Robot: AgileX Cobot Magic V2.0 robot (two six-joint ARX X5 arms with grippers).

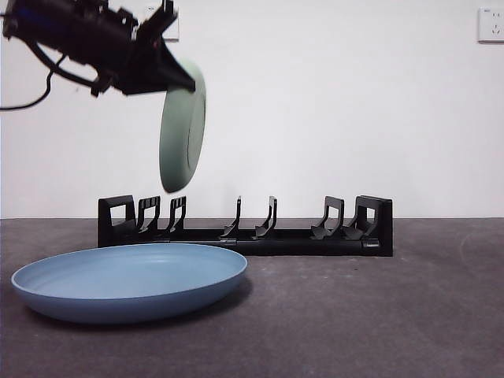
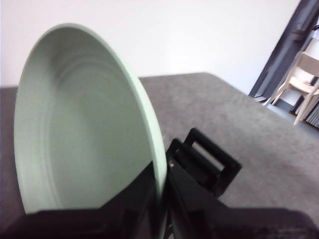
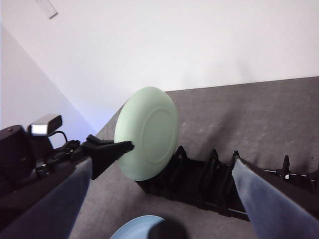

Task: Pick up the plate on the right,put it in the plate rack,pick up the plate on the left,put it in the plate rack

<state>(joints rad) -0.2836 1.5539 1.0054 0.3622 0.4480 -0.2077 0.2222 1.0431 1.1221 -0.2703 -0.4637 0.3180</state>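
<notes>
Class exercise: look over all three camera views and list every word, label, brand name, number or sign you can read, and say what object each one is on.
None: no readable text appears in any view.
The green plate, held by the left gripper, is plain.
The blue plate and the plate rack show no markings.
The wall socket carries no legible print.
</notes>
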